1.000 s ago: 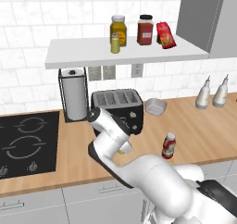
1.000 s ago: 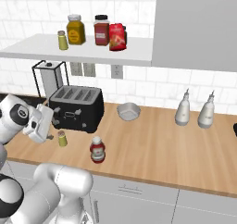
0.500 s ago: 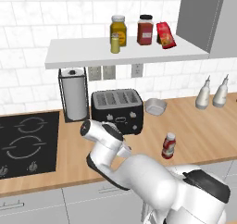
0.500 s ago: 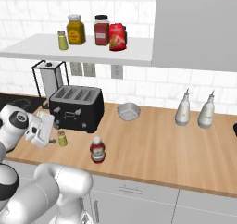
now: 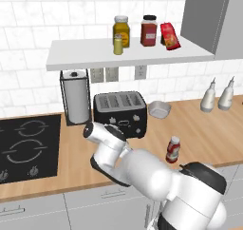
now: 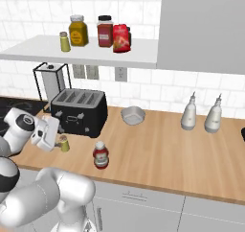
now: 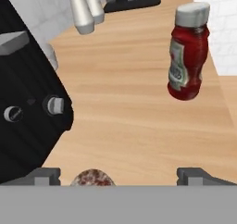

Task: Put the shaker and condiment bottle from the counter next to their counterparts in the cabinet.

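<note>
Gripper (image 7: 118, 174) low over the counter (image 7: 139, 126), jaws spread wide and holding nothing; the white top, speckled red-brown, of the shaker (image 7: 92, 177) sits between the fingertips, nearer the left one. In the right base view the shaker (image 6: 63, 143) stands upright just beyond the hand, in front of the black toaster (image 6: 79, 112). The condiment bottle (image 7: 187, 52) stands upright ahead of the gripper, well apart. Above, on the cabinet (image 6: 95, 56), rest the second shaker (image 6: 64, 41) and the dark-lidded red jar (image 6: 105, 31)
</note>
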Controlling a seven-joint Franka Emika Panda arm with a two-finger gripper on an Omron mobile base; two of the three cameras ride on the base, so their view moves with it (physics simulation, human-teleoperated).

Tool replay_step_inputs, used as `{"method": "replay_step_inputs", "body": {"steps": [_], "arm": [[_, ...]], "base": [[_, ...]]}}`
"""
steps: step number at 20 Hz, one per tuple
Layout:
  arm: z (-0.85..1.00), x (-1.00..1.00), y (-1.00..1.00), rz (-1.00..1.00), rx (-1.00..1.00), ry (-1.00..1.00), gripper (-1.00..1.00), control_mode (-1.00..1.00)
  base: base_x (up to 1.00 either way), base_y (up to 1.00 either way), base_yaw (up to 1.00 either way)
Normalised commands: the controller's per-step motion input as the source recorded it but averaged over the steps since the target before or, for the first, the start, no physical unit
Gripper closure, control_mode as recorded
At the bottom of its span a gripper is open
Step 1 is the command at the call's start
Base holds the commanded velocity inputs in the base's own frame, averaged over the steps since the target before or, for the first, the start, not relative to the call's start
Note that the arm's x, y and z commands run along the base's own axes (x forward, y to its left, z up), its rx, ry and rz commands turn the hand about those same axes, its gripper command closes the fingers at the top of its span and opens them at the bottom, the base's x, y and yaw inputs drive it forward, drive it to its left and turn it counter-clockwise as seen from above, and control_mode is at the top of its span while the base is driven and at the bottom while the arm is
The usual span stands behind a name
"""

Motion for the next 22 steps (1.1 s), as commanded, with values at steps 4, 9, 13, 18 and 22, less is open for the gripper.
{"method": "replay_step_inputs", "body": {"steps": [4, 9, 13, 18, 22], "arm": [[-0.07, 0.21, 0.00, 0.00, -0.02, 0.03, -1.00, -1.00], [-0.03, 0.15, 0.10, 0.00, 0.00, 0.01, -1.00, -1.00], [-0.21, 0.18, 0.20, 0.00, 0.00, 0.00, -1.00, -1.00], [-0.10, 0.06, 0.04, 0.00, 0.00, 0.00, -1.00, -1.00], [-0.14, -0.02, -0.05, 0.00, 0.00, -0.01, -1.00, -1.00]], "base": [[0.00, 0.00, 0.00], [0.00, 0.00, 0.00], [0.00, 0.00, 0.00], [0.00, 0.00, 0.00], [0.00, 0.00, 0.00]]}}
